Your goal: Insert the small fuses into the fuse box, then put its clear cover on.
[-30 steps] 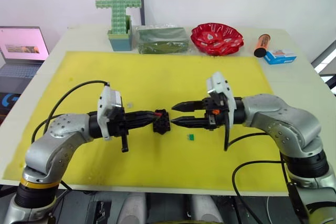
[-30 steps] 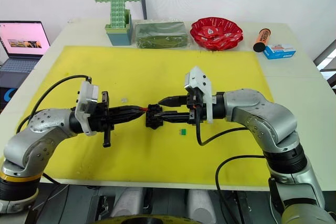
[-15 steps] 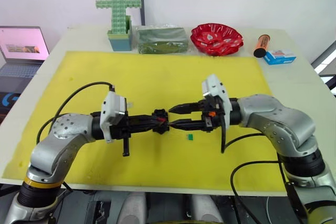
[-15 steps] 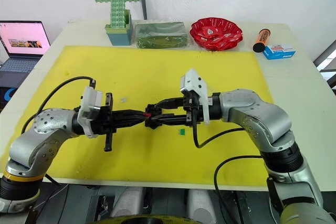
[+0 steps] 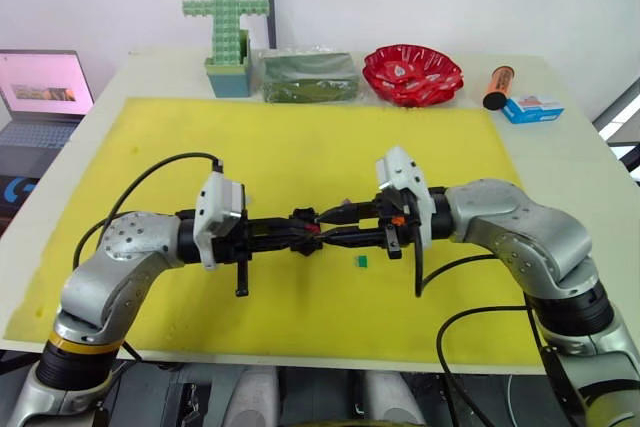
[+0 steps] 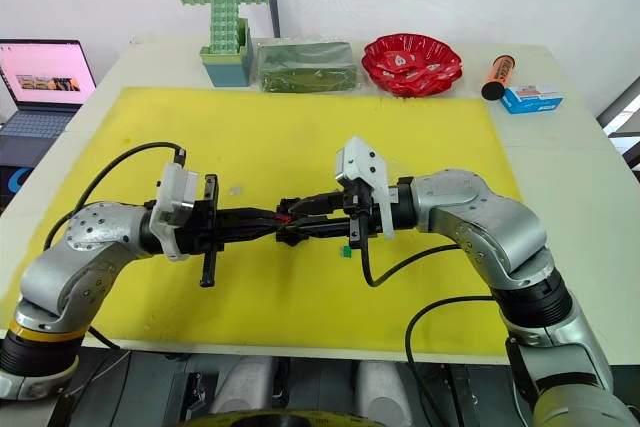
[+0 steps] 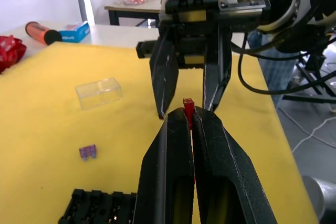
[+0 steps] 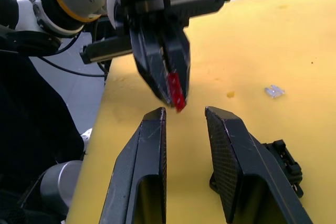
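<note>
Left gripper [image 7: 189, 116] clamped on red fuse [image 7: 187, 109], which protrudes from the fingertips, long axis in line with the fingers. Right gripper [image 8: 184, 113] parted and empty, fingertips flanking the fuse, directly opposite. Judged a mid-air handover; right arm nearest. Fuse box [image 8: 281, 163] on yellow mat [image 5: 300, 137] just below the meeting point. Purple fuse [image 7: 87, 152] near box; green fuse [image 5: 363, 262] just beside right gripper; clear cover [image 7: 98, 92] apart. Open mat on all sides, edges well off.
</note>
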